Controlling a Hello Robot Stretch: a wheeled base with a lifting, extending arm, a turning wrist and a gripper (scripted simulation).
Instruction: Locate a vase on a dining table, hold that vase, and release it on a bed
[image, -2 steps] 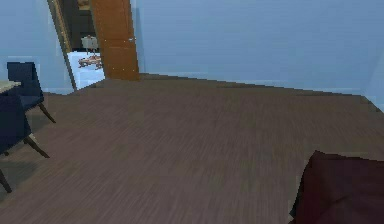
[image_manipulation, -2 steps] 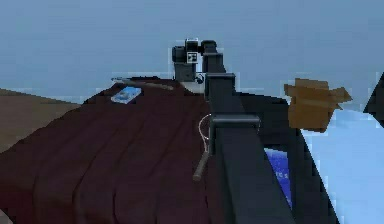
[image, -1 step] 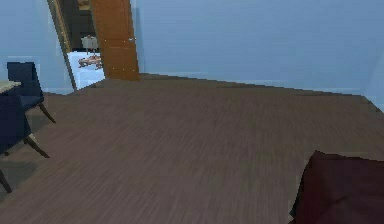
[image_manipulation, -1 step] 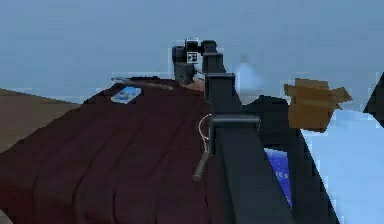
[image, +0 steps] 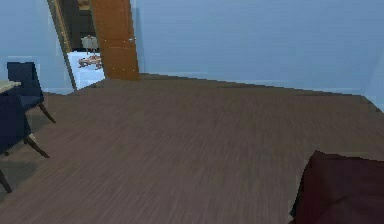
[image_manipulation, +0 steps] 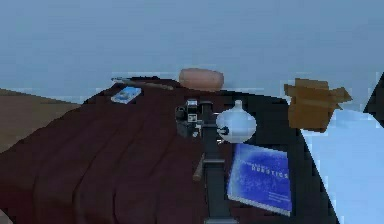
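A white round vase (image_manipulation: 237, 122) with a short neck lies on the dark maroon bed (image_manipulation: 110, 160) in the arm side view. The arm's dark bar rises from the bottom edge, and the gripper (image_manipulation: 186, 118) stands just left of the vase, over the bed cover. With the cover right behind it, I cannot tell whether it holds anything. A corner of the maroon bed (image: 345, 190) also shows at the forward view's bottom right.
On the bed lie a blue book (image_manipulation: 262, 175), a small blue item (image_manipulation: 127, 95) and a pinkish pillow (image_manipulation: 200, 78). A cardboard box (image_manipulation: 315, 103) sits at the right. Ahead is dark wood floor (image: 190, 130), blue chairs (image: 25, 85) at the left and an open wooden door (image: 115, 40).
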